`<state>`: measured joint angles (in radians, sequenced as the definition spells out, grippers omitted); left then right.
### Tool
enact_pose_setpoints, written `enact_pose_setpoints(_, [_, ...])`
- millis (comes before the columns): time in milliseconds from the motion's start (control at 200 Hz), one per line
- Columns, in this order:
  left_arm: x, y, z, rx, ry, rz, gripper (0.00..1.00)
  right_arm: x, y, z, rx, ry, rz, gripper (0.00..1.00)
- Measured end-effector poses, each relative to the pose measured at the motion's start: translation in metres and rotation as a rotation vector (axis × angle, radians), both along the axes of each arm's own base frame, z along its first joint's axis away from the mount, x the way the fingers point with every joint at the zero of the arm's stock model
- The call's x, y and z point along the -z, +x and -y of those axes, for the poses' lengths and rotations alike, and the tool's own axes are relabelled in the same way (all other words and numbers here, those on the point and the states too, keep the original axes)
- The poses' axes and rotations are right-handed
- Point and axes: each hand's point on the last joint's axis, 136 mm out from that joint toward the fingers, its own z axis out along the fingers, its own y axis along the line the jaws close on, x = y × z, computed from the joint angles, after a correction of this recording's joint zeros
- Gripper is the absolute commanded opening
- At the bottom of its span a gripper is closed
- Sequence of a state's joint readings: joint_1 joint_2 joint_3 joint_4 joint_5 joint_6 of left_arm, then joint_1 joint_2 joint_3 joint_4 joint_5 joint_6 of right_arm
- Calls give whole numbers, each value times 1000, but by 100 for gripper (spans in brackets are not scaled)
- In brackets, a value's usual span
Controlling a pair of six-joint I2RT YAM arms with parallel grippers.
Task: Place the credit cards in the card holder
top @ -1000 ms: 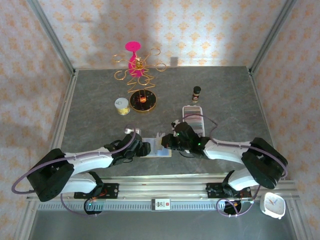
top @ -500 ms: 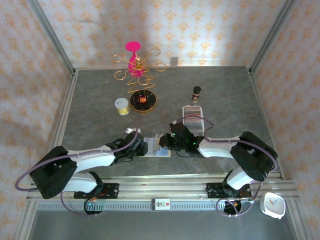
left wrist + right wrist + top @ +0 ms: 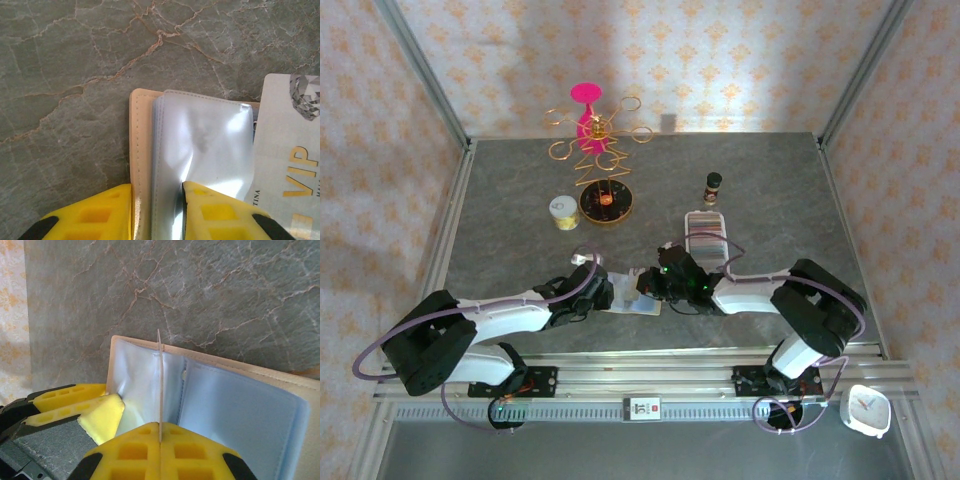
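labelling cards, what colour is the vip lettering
Gold on the pale grey credit card; left wrist view shows it best.

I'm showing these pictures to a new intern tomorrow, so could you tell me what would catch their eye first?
Front and centre lies the open card holder: the left claw pinches its side while the right claw holds a credit card on edge at its clear sleeves. At the back stands a pink and gold wire stand.
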<state>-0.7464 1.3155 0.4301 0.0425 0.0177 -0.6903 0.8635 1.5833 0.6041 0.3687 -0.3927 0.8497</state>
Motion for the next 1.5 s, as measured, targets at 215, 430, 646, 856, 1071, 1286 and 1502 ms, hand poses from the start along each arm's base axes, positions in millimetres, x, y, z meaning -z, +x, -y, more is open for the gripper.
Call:
enact_pose_setpoints(215, [0, 0, 0, -1, -4, 5, 26, -5, 0, -5, 12, 34, -5, 0])
enact_pose_setpoints(430, [0, 0, 0, -2, -7, 7, 26, -5, -3, -4, 45, 94, -25, 0])
enact_pose_setpoints(646, [0, 1, 0, -10, -14, 5, 25, 0, -4, 0, 78, 98, -43, 0])
enact_pose_setpoints(856, [0, 1, 1, -13, -20, 8, 25, 4, -5, 5, 106, 96, -57, 0])
enact_pose_setpoints(1071, [0, 1, 1, -14, -24, 9, 25, -4, -5, 12, 142, 107, -26, 0])
enact_pose_setpoints(1286, [0, 1, 1, -14, -28, 12, 25, -16, 4, 13, 179, 142, 22, 0])
enact_pose_setpoints(1502, [0, 1, 1, -14, -28, 12, 25, -12, 8, 11, 189, 140, 31, 0])
